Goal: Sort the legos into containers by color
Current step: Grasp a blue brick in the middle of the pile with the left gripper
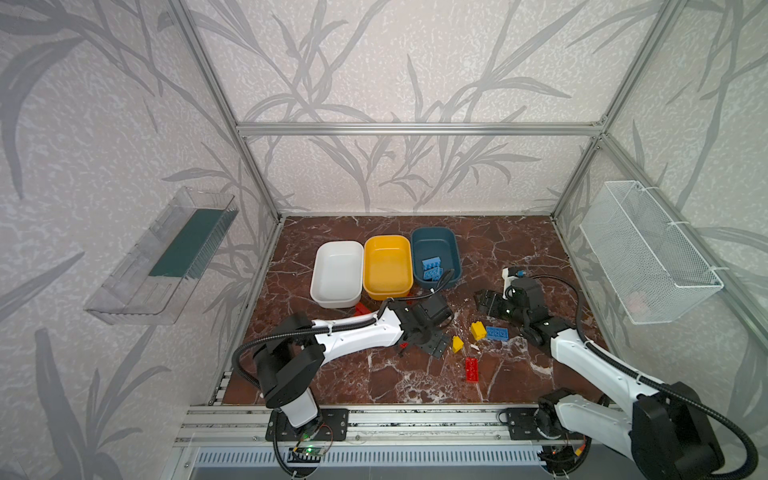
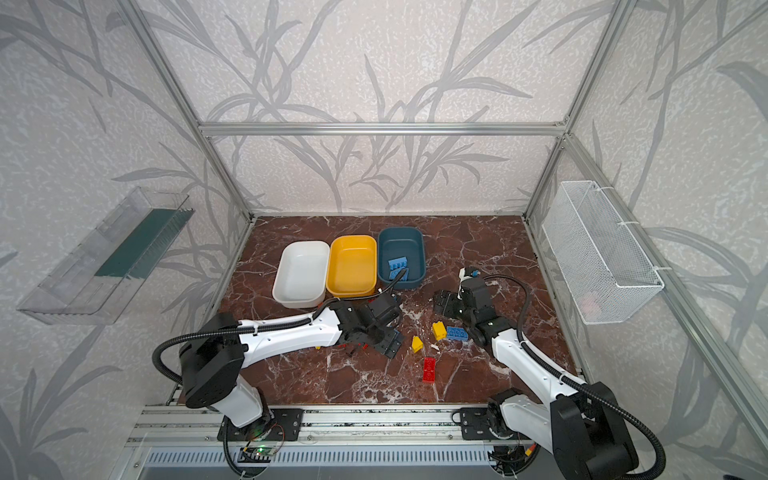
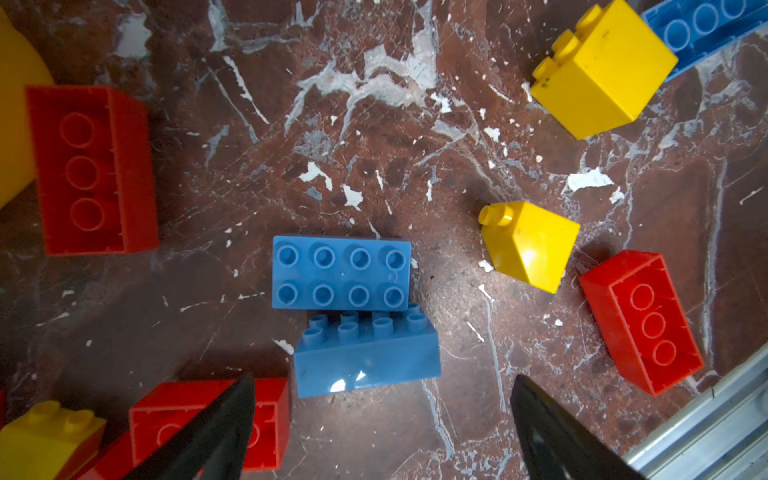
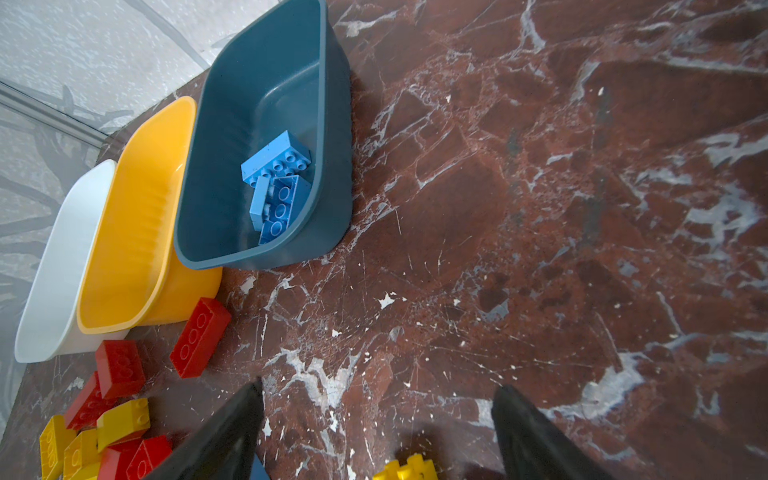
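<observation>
Most legos (image 4: 108,419) lie heaped just beside the white tub (image 1: 336,266). My left arm (image 1: 361,336) hides that heap in both top views; only a red corner (image 1: 362,308) peeks out. The right wrist view crops the heap at its edge, so I cannot count it.

White tub, yellow tub (image 1: 386,262) and teal tub (image 1: 434,243) stand side by side. The teal one holds a few light-blue bricks (image 1: 432,268), overlapping too much for a sure count.

The bricks are chunky, glossy and studded. Two yellow bricks (image 1: 478,330), a blue brick (image 1: 497,333) and a red brick (image 1: 471,369) lie in the open between the arms.

My left gripper (image 3: 382,386) has its fingers spread, clamping nothing. Beyond them a studs-up blue brick (image 3: 340,272) touches a tipped blue brick (image 3: 365,357).

My right gripper (image 4: 377,384) is likewise spread over the bare marble tabletop (image 4: 540,208), with a cropped yellow brick (image 4: 409,467) at the frame edge.
</observation>
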Motion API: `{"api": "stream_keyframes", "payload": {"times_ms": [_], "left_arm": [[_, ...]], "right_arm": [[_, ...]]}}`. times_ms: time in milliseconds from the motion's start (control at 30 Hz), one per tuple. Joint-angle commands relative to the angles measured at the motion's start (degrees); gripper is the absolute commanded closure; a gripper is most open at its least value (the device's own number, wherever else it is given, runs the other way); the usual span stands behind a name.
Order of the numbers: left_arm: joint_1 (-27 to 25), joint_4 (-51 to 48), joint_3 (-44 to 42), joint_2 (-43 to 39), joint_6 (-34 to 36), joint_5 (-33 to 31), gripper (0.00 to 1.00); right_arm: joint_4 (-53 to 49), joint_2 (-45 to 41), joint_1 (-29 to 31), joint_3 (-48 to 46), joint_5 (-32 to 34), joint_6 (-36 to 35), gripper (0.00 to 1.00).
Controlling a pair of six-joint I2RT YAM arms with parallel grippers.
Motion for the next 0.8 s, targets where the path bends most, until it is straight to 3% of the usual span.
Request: {"api": "stream_keyframes", "payload": {"times_ms": [0, 233, 767], "left_arm": [[-0.4, 0.2, 1.3, 1.5, 0.1, -0.2, 0.05], [-0.4, 1.1, 1.1, 4.1, -0.2, 0.1, 0.07], [-0.4, 1.6, 1.0, 8.2, -1.5, -2.6, 0.24]], "right_arm": [[2.3, 0.7, -0.2, -0.8, -0.7, 0.7, 0.13], [2.3, 0.7, -0.3, -1.0, -0.5, 0.5, 0.13], [1.6, 0.6, -0.3, -0.8, -0.5, 0.2, 0.13]]}}
